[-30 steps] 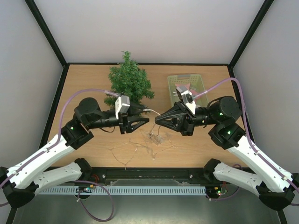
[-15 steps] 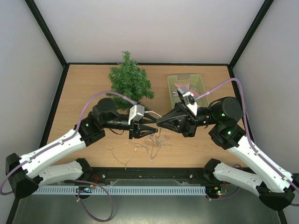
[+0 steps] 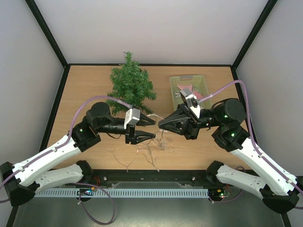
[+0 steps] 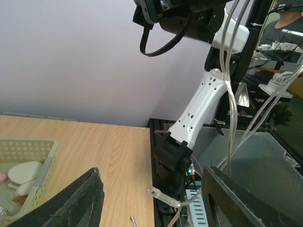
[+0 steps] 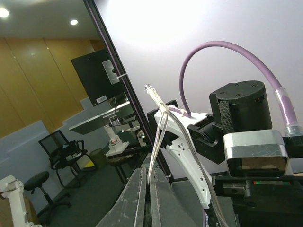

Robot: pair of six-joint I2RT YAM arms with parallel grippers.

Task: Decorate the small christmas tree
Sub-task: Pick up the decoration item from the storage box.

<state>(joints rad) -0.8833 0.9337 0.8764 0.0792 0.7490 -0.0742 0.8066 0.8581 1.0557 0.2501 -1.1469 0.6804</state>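
Top view with both wrist views. The tree [image 3: 131, 85] stands upright at the far, centre-left part of the surface [image 3: 85, 90], its long axis vertical and its tip reaching above the far edge in the overhead view. The two arms meet nose to nose just on the near side of its foot. The left end effector [image 3: 151, 128] is released, fingers spread, and points right toward the right end effector [image 3: 161, 124], which is clenched on a thin clear light string [image 3: 152, 147]. From that grip the string drops to a loose tangle on the surface between the arms. The tree lies beyond and slightly left of both tips. The left arm is the nearer, with the tree's lower branches just behind its wrist, so a move to drape the string would probably carry it away from the robot and leftward. A pale green basket [image 3: 189, 81] sits right of the tree, well apart from it. Neither wrist view shows the tree. Its foot is hidden behind the left wrist, and the right wrist covers part of the basket's contents. The string is too fine to trace fully, so whether its strands, which hang close to one left finger [image 4: 227, 198], touch it cannot be told.
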